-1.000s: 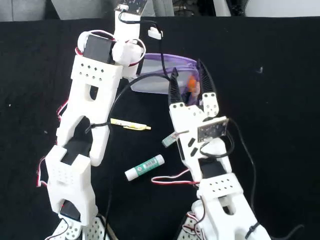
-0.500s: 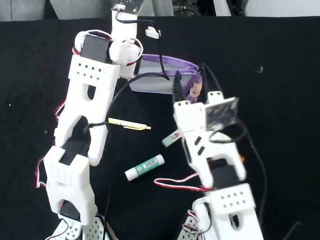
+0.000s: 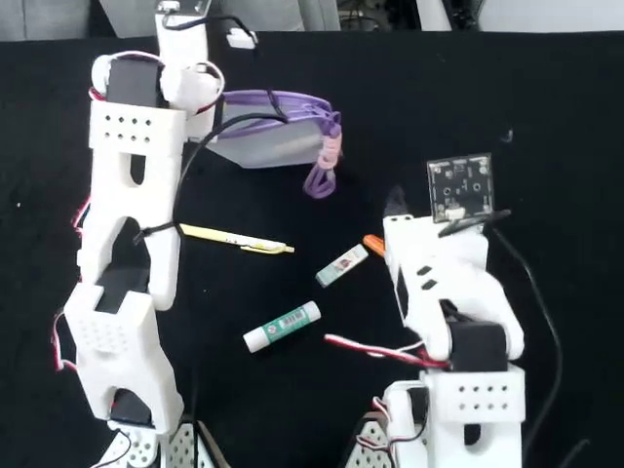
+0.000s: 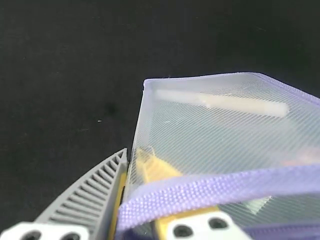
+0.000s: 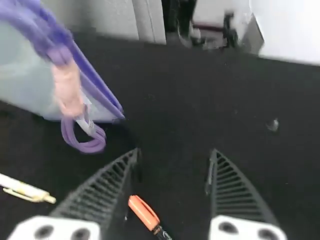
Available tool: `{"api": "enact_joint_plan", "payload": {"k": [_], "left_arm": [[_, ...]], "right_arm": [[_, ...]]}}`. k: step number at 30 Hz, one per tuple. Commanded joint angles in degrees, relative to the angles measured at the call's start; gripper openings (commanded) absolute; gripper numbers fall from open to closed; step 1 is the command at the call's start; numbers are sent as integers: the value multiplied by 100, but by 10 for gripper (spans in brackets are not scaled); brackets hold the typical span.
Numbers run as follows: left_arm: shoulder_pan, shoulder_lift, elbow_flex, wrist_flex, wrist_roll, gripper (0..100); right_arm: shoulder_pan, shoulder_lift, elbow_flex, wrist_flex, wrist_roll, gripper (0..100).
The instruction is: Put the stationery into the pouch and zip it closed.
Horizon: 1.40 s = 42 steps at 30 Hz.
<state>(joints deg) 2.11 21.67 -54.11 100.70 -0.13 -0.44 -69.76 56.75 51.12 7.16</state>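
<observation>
The translucent pouch (image 3: pixel 268 144) with purple trim hangs at the back left, held off the table by my left gripper (image 4: pixel 135 210), which is shut on its edge. A pale stick shape (image 4: pixel 225 104) shows through the pouch wall (image 4: pixel 215 145). The pouch's purple loop (image 3: pixel 320 179) dangles at its right end. On the table lie a yellow pen (image 3: pixel 234 239), a white glue stick (image 3: pixel 281 327), a small eraser-like piece (image 3: pixel 341 265) and an orange marker (image 3: pixel 373 244). My right gripper (image 5: pixel 174 153) is open high above the table, apart from the pouch (image 5: pixel 30 75).
Black cloth covers the table (image 3: pixel 546 117). The left arm's white links (image 3: pixel 122 253) stand along the left side, over the pen's end. Red and black cables (image 3: pixel 361 346) trail by the right arm's base. The table's right side holds open room.
The right arm has pulled back from the pouch mouth toward the front right, and the orange marker it held now lies on the table. The left arm has carried the pouch leftward.
</observation>
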Motion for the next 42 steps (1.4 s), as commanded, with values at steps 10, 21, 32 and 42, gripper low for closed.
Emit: {"api": "enact_joint_plan", "payload": {"k": [10, 21, 32, 42], "left_arm": [[-444, -62, -4, -9, -264, 29], [-444, -70, -4, 0, -290, 29], [-444, -62, 4, 0, -299, 29], [-444, -70, 40, 0, -290, 29]], "right_arm": [[141, 2624, -277, -105, 993, 211], [-132, 5675, -945, -1125, 1670, 211], [-167, 6668, -1525, -1125, 1969, 201], [-88, 7090, -2062, -765, 1679, 11]]}}
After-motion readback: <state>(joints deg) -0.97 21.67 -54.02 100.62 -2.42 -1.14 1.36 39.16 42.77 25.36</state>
